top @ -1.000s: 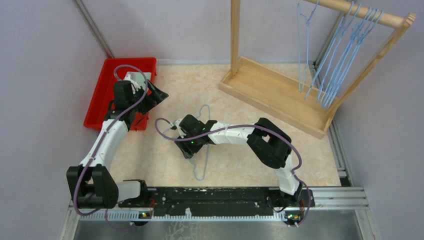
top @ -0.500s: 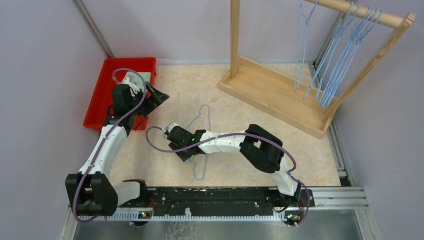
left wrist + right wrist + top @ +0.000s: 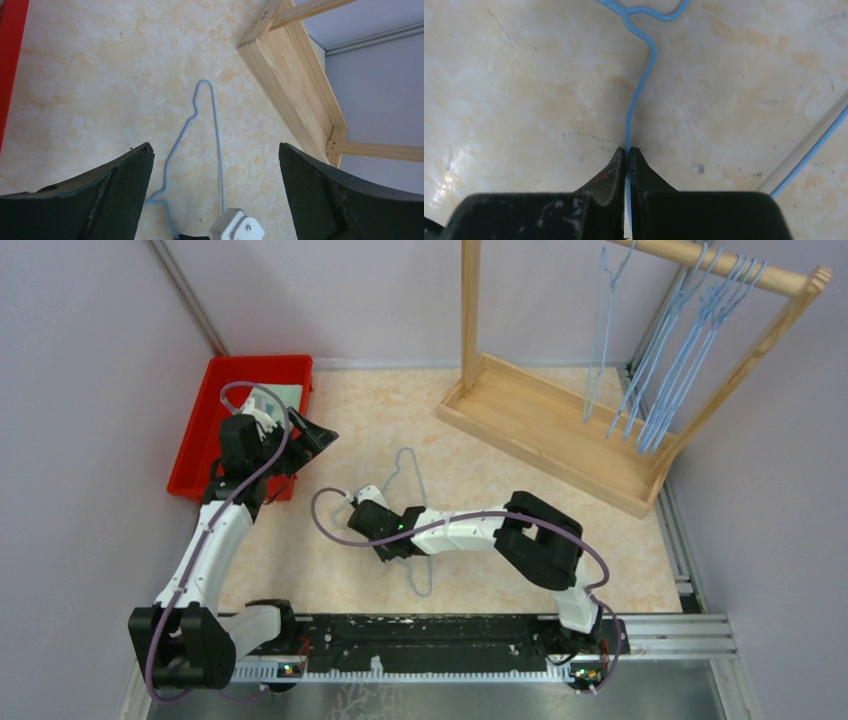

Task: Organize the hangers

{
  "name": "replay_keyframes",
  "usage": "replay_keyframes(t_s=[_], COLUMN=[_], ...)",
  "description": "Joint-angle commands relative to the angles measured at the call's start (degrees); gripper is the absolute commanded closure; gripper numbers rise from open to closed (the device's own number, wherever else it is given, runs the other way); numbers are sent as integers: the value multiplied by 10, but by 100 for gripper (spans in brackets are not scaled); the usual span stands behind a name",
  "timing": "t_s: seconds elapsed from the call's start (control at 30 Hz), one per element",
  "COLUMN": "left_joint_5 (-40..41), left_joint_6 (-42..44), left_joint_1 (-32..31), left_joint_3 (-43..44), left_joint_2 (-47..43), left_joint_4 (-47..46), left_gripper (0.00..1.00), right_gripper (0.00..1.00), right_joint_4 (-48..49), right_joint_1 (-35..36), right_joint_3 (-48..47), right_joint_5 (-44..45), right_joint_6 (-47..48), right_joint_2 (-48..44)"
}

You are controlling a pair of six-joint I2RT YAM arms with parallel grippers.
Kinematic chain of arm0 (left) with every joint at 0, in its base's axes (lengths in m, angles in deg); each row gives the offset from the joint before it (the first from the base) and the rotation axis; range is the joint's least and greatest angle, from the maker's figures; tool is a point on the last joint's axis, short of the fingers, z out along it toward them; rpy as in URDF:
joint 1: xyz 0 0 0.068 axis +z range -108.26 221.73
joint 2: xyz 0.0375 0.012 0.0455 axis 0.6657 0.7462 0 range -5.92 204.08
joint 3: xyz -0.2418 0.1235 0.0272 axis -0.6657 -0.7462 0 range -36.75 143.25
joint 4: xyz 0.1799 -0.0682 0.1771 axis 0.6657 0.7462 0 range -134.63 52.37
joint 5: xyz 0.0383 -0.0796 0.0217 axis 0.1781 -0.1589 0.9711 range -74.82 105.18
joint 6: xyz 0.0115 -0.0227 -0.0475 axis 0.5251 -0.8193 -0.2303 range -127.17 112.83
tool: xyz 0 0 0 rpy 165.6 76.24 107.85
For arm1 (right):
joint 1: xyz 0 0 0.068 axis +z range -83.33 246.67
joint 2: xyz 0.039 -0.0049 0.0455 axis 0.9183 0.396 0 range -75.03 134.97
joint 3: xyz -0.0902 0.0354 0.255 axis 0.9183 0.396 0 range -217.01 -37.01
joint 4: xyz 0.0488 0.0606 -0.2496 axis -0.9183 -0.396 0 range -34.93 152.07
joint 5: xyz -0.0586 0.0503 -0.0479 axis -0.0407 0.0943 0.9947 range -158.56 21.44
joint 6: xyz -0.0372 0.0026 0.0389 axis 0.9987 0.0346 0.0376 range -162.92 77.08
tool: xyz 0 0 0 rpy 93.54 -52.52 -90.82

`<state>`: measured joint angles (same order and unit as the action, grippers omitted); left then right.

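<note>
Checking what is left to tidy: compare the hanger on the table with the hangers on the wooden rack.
The table hanger lies flat on the table; the rack hangers hang by their hooks from the wooden rail. The table hanger is pinched by the right gripper; nothing grips the rack hangers. The table hanger is alone; the rack hangers are several. Both are thin light-blue wire.

One loose hanger (image 3: 216,135) lies on the counter (image 3: 480,570). On the single wooden rack (image 3: 540,425), far right, hang one lone hanger (image 3: 601,340) and a bunch (image 3: 680,360) of at least four, too overlapped to count exactly. One red bin (image 3: 203,430), far left. Two arms.
</note>
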<state>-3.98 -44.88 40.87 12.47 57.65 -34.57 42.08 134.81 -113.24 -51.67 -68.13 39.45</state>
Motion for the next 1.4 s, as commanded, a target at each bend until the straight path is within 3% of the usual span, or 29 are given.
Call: replay_keyframes(t_s=[0.0, 0.13, 0.3, 0.6, 0.73, 0.93, 1.23, 1.37], left_joint_5=[-12, -3, 5, -25, -32, -42, -50, -48], left_joint_6=[-13, -9, 4, -19, -20, -26, -30, -31], left_joint_1=[4, 4, 4, 3, 3, 3, 1, -1], left_joint_3=[-11, -1, 15, -21, -24, -23, -27, -32], left_joint_2=[-21, -35, -36, -30, -29, -38, -54, -57], left_joint_4=[-24, -21, -14, -43, -44, -41, -39, -40], left_gripper=[0, 0, 0, 0, 0, 0, 0, 0], right_gripper=[100, 100, 100, 100, 100, 100, 100, 100], right_joint_4=[-91, -63, -82, -26, 10, 24, 19, 37], right_joint_1=[-37, -92, -110, -110, -110, -122, -310, -350], right_joint_3=[81, 132, 126, 75, 4, -160, -305, -353], right_joint_5=[-34, -90, -103, 18, 102, 190, 44, 8], right_joint_6=[-41, -65, -101, -178, -140, -31, -67, -57], right_joint_2=[-77, -237, -392, -527, -519, -436, -323, -281])
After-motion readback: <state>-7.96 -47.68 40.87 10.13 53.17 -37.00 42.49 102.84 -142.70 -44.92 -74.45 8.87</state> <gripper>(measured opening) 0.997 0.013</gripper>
